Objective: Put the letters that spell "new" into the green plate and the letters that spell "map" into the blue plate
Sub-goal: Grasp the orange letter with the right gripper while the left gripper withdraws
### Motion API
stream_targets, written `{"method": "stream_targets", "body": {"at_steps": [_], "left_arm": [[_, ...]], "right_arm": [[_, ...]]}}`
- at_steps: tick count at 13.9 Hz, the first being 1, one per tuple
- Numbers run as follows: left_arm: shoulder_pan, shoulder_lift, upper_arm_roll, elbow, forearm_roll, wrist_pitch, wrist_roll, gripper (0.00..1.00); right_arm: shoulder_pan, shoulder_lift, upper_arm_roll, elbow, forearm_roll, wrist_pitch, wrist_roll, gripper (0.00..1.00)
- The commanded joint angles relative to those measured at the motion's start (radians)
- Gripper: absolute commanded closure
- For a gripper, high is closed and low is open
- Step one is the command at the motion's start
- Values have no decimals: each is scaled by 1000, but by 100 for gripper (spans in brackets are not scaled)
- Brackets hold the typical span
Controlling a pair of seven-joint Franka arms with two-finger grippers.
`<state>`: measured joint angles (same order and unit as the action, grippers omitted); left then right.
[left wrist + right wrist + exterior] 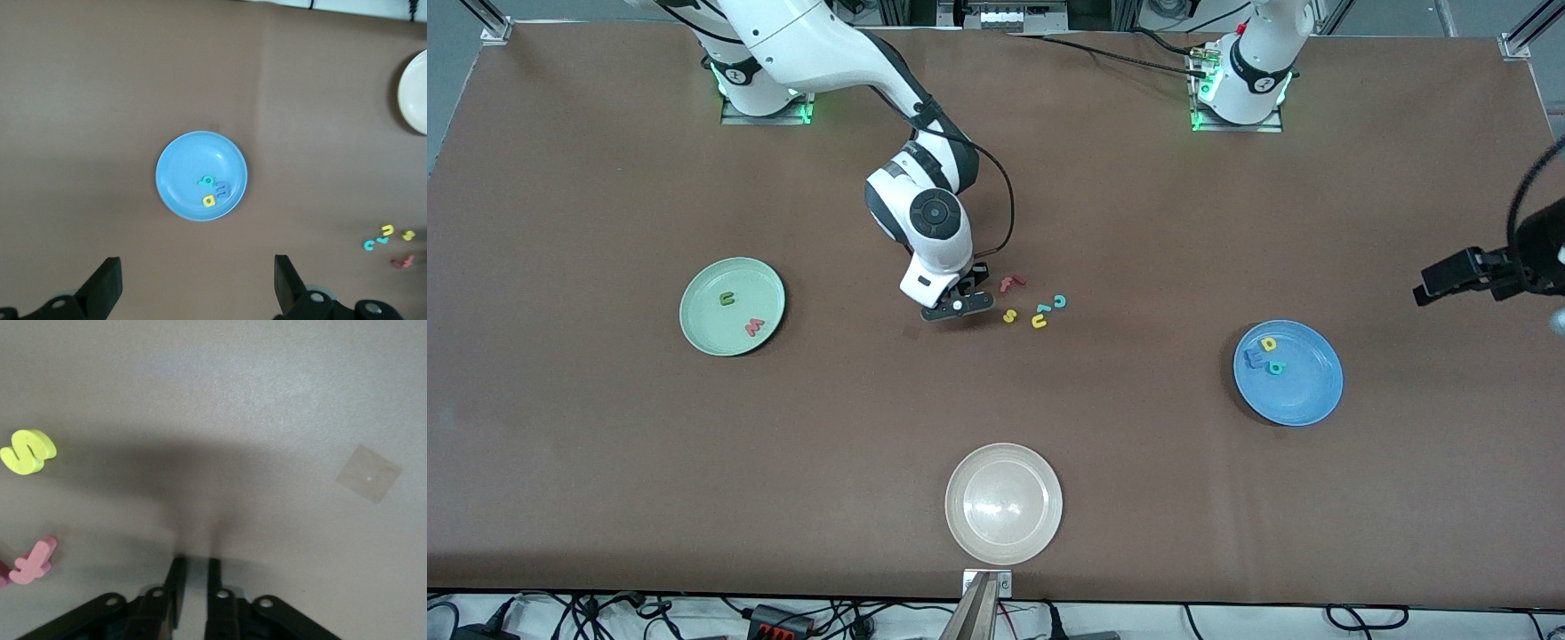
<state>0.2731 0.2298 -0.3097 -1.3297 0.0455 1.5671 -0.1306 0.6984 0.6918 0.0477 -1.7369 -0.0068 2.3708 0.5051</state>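
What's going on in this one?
The right tool, shut, is down at the table beside the loose letters. No orange e shows anywhere, and the tool has no letter pinched. The green plate holds the n and w. The blue plate has m, a and p. The left tool waits open, raised near the blue plate.

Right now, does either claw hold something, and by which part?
Nothing held shows. The right claw is shut low over the table beside the yellow s, with no letter in its grip; the left claw is open and empty.
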Motion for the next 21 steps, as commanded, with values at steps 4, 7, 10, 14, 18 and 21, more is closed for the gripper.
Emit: {"method": "stream_targets", "body": {"at_steps": [4, 7, 10, 14, 18, 21], "left_arm": [[-279, -262, 330, -402, -56, 241, 149, 0], [-279, -271, 340, -424, -118, 243, 161, 0], [-275, -259, 339, -404, -108, 200, 190, 0], [-276, -259, 331, -382, -102, 159, 190, 0], [-279, -250, 327, -362, -101, 152, 187, 0], [-281, -248, 327, -361, -101, 148, 187, 0]], "right_arm": [[-4, -14, -5, 16, -9, -47, 7, 91], [-5, -17, -5, 16, -9, -59, 7, 91], [-2, -18, -5, 14, -9, -80, 13, 75], [1, -55, -5, 5, -9, -180, 23, 51], [13, -81, -3, -35, -5, -188, 47, 35], [19, -87, 0, -85, -5, -147, 49, 25]]}}
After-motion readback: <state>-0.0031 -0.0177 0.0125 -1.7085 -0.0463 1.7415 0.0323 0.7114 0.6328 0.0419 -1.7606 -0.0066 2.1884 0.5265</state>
